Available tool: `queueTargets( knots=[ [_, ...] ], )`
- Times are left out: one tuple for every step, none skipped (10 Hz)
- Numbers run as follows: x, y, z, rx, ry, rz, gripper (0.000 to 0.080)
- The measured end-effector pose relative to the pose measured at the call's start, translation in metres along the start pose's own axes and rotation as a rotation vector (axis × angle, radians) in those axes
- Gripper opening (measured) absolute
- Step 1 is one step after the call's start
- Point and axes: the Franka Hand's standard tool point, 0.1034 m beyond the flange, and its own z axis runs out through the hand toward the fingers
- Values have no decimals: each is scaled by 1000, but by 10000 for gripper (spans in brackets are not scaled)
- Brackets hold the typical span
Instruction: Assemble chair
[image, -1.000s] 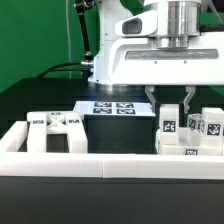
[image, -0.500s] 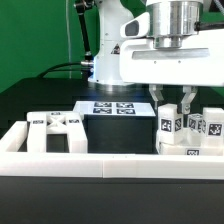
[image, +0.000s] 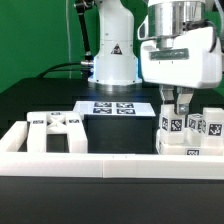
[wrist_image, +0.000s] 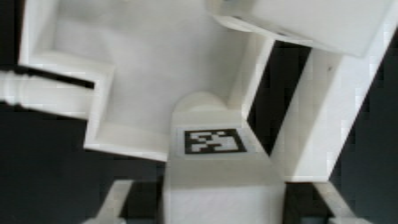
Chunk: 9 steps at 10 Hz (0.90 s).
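Loose chair pieces, matte white with square tags, stand at the exterior view's right (image: 197, 126). A flat chair piece (image: 55, 126) lies at the exterior view's left. My gripper (image: 178, 106) hangs low over the right-hand group. In the wrist view a narrow white chair piece (wrist_image: 222, 175) bearing a tag runs between my fingers (wrist_image: 134, 205), and the gripper (wrist_image: 217, 208) looks shut on it. Beyond it lie a broad white piece (wrist_image: 107, 70) and a long bar (wrist_image: 329, 100).
The marker board (image: 113, 108) lies on the black table behind the parts. A long low white border rail (image: 100, 161) runs along the front. The arm's white base (image: 112, 60) stands at the back, with a green backdrop behind it.
The gripper has moved toward the exterior view's right and turned, now standing over the right-hand group of pieces. Its jaw width looks unchanged.
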Motion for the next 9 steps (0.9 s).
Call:
queueTargets(
  knots=[
    [0,0,0,0,-2,45,291],
    [0,0,0,1,-5,104,291],
    [0,0,0,2,-6,119,292],
    [0,0,0,2,-6,88,292],
    [0,0,0,1,-6,48,485],
    [-4,1,2,-2,-8,-18,613],
    [-11,3,4,-8,-10,-73,638],
    [-12,3,4,-5,-10,-231,638],
    [-13,2,3,-2,-10,-376,648]
  ],
)
